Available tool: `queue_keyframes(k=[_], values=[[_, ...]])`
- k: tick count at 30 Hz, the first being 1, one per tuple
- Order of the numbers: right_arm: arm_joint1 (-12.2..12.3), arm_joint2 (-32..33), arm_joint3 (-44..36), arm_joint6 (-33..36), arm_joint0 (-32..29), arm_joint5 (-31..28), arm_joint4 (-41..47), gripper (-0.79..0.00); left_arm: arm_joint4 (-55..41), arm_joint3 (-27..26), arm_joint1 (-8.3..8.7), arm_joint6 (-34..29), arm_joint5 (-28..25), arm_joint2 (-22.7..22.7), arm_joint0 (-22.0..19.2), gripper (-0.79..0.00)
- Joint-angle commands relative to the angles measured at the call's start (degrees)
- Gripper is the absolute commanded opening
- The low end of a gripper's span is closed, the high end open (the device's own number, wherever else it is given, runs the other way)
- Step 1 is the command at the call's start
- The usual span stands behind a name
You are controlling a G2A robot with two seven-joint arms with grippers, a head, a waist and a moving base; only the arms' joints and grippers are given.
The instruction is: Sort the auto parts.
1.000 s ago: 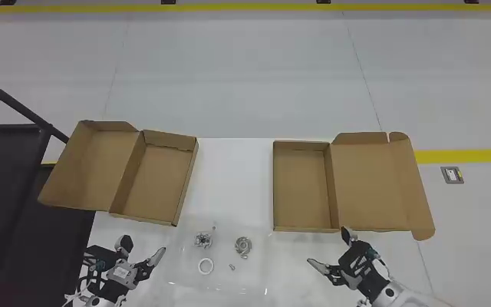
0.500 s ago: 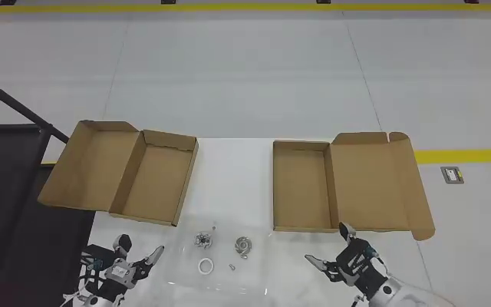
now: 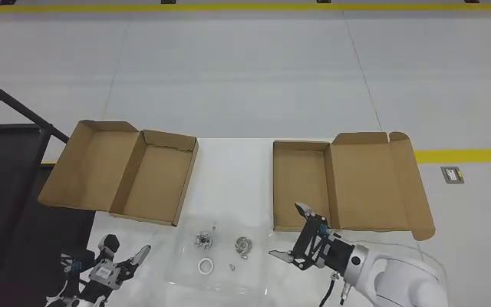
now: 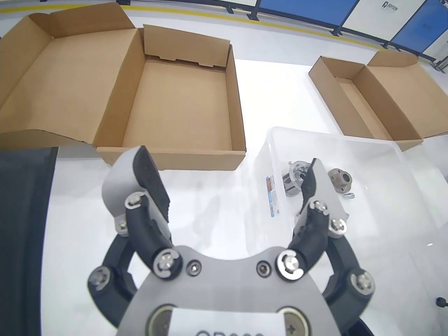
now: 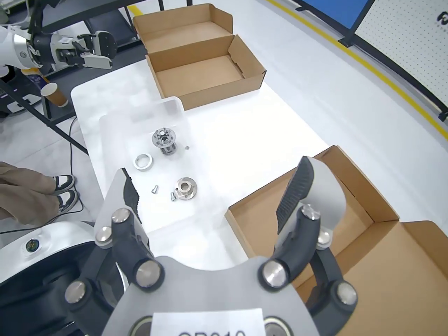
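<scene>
Several metal parts lie in a clear plastic tray (image 3: pixel 184 285): a toothed pulley (image 3: pixel 203 239), a flanged hub (image 3: pixel 243 245), a white ring (image 3: pixel 205 266) and two small screws (image 3: pixel 231 267). The right wrist view shows the pulley (image 5: pixel 163 140), ring (image 5: pixel 143 161), hub (image 5: pixel 185 187) and two screws (image 5: pixel 154 188). My right gripper (image 3: pixel 286 230) is open and empty, between the hub and the right cardboard box (image 3: pixel 301 188). Off the tray's left side, my left gripper (image 3: pixel 125 247) hangs open and empty; its own view has the pulley (image 4: pixel 295 176) and hub (image 4: pixel 338 177) beyond its fingers.
The left cardboard box (image 3: pixel 152 184) lies open with its lid flat, beyond the tray. Both boxes hold nothing. A black rack (image 3: pixel 23 192) borders the table's left edge. A paper cup (image 5: pixel 53 94) stands on that rack. Bare white table lies between the boxes.
My right gripper has moved left and away from the front edge, to the near corner of the right box beside the tray. My left gripper has drifted a little left.
</scene>
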Motion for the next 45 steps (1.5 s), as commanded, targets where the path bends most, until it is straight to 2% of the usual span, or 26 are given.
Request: queue_keyframes(k=[1, 11, 13, 19, 25, 36, 45], values=[[0.00, 0.10, -0.02, -1.01, -0.24, -0.01, -0.11, 0.000, 0.02, 0.00, 0.00, 0.02, 0.02, 0.02, -0.01, 0.000], [-0.05, -1.57, 1.08, -0.83, 0.98, -0.58, -1.02, 0.000, 0.04, -0.02, -0.01, -0.06, 0.05, 0.07, -0.04, 0.000], [-0.20, -5.29, 3.76, 3.57, 4.53, -2.55, -1.77, 0.000, 0.61, -0.17, 0.00, -0.36, -0.44, 0.35, -0.09, 0.000], [-2.25, -20.06, 13.06, 18.72, 19.17, -2.69, -0.66, 0.000, 3.03, -0.20, 0.09, 1.15, -3.56, 0.48, 0.74, 0.000], [-5.16, -30.69, 23.06, 25.49, 30.68, -1.33, 4.48, 0.000, 5.04, 0.23, 0.14, 1.68, -4.86, 0.88, 0.95, 0.000], [-5.16, -30.69, 23.06, 25.49, 30.68, -1.33, 4.48, 0.000, 5.12, 0.25, 0.14, 1.66, -4.95, 0.88, 0.94, 0.000], [-6.17, -34.87, 27.73, 17.01, 32.38, -2.86, -2.35, 0.000, 5.12, 0.25, 0.14, 1.66, -4.95, 0.88, 0.94, 0.000]])
